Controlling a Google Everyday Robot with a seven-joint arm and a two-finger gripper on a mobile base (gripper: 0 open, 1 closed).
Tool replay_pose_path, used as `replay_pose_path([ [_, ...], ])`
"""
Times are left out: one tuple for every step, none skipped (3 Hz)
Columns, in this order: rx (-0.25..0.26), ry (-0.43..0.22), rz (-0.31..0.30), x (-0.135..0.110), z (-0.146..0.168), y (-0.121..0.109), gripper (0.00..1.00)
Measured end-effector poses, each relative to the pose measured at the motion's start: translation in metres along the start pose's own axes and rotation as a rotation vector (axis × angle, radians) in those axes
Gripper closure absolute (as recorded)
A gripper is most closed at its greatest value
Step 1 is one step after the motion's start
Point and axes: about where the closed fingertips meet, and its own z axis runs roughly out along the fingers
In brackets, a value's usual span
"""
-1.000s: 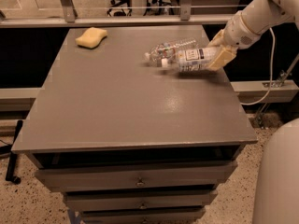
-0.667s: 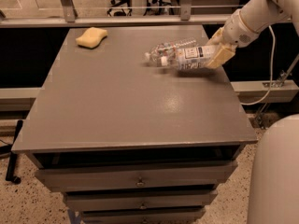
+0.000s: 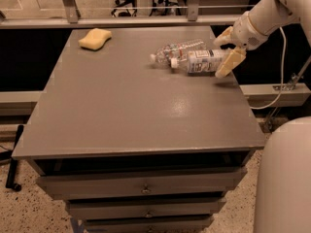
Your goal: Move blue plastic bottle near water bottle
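The blue plastic bottle (image 3: 200, 61) lies on its side at the table's far right, white cap pointing left. The water bottle (image 3: 179, 49), clear and ribbed, lies on its side just behind it, and the two touch or nearly touch. My gripper (image 3: 221, 56) is at the blue bottle's base end. Its cream fingers (image 3: 230, 62) are spread open, one behind the base and one in front of it. The bottle rests on the table.
A yellow sponge (image 3: 95, 38) lies at the far left of the grey table (image 3: 136, 110). The table's right edge is close to the gripper. A rail runs behind the table and drawers sit under its front. The robot's white body (image 3: 284, 178) fills the lower right.
The gripper's fingers have spread wider apart at the blue bottle's base. The blue bottle has shifted slightly; the water bottle lies where it was.
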Motion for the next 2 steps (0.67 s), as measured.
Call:
replay_pose_path([
  [0.002,0.003,0.003,0.0007,-0.001,0.0004,0.0],
  [0.009,0.007,0.01,0.0004,-0.0051,0.0015,0.0],
])
